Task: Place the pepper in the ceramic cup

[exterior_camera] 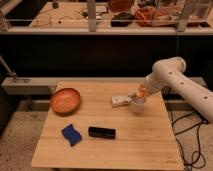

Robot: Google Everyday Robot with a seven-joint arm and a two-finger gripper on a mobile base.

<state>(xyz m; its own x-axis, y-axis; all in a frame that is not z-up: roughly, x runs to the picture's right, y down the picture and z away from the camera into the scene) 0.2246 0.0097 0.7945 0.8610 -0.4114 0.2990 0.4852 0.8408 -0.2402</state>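
The pepper [142, 92] is a small orange rounded object held at the tip of my gripper [141, 94], right above the ceramic cup [137, 105]. The cup is small, pale grey-white, and stands on the wooden table [107, 145] right of centre. The white arm comes in from the right and reaches down to the cup. The pepper sits at about the cup's rim; I cannot tell whether it touches the cup.
A small flat white box [119, 101] lies just left of the cup. A wide orange-brown bowl [65, 100] sits at the table's left. A blue sponge [71, 134] and a black bar [102, 132] lie toward the front. Cables hang at the right.
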